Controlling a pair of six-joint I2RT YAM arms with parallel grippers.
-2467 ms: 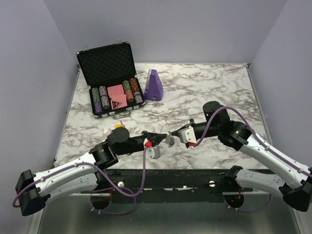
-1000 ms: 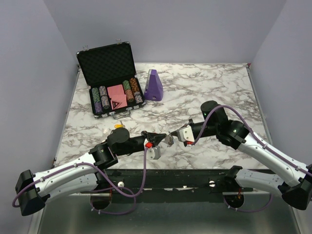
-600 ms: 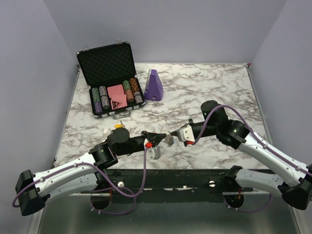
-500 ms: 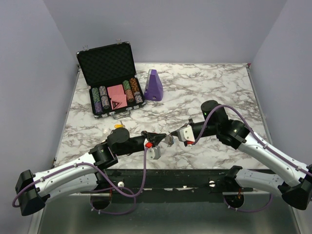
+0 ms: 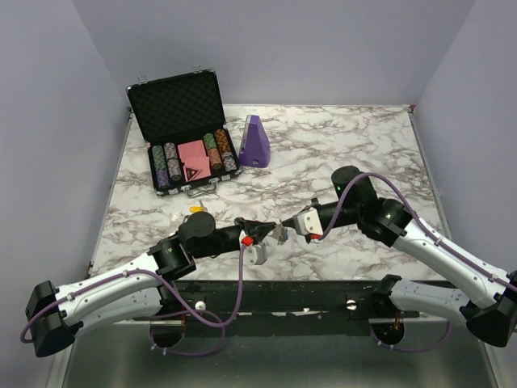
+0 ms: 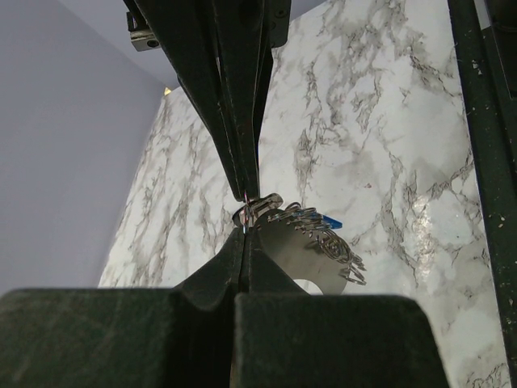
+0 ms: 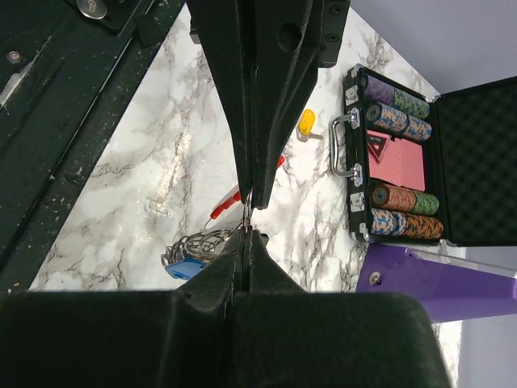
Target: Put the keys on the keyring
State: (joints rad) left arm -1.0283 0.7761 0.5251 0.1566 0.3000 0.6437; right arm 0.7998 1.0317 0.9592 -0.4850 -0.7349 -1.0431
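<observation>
Black fingers of the left claw are pressed together on the thin metal part of the small silvery metal keyring. The right claw meets it tip to tip and is pinched shut on the same loop. A bunch of small silvery keys with a blue tag sits at the ring, just beside both claws. Off past the left claw's wrist, a little yellow-tagged key lies alone on the white marble table. Farther away are an open black case of poker chips and a purple wedge-shaped box.
</observation>
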